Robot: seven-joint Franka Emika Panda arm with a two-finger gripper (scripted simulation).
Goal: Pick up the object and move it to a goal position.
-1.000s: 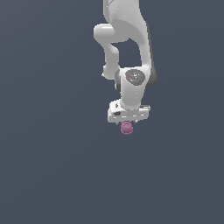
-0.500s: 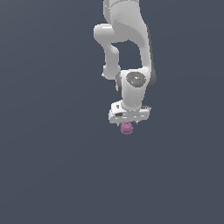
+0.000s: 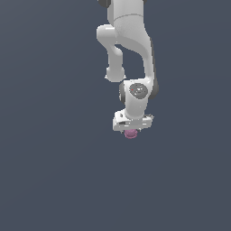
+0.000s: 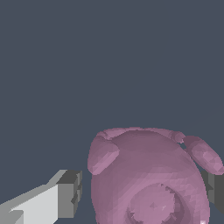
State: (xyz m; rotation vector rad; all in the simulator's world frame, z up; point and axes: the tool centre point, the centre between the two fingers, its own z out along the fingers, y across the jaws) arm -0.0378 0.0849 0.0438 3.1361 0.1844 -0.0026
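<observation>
As you read the exterior view, note the white arm (image 3: 131, 49) reaching down from the upper edge, its wrist turned so that the gripper (image 3: 131, 131) points downward over the plain dark grey ground (image 3: 49, 171). Directly beneath the gripper's body sits the object (image 3: 131, 133), a small mauve-pink lump, only its lower part showing below the white housing. In the wrist view you see the object (image 4: 148, 179) filling the space between the two fingers (image 4: 70, 194): one grey pad stands just beside its flank with a thin gap visible, the other meets its far side. You cannot tell from these views whether the pads press on it.
</observation>
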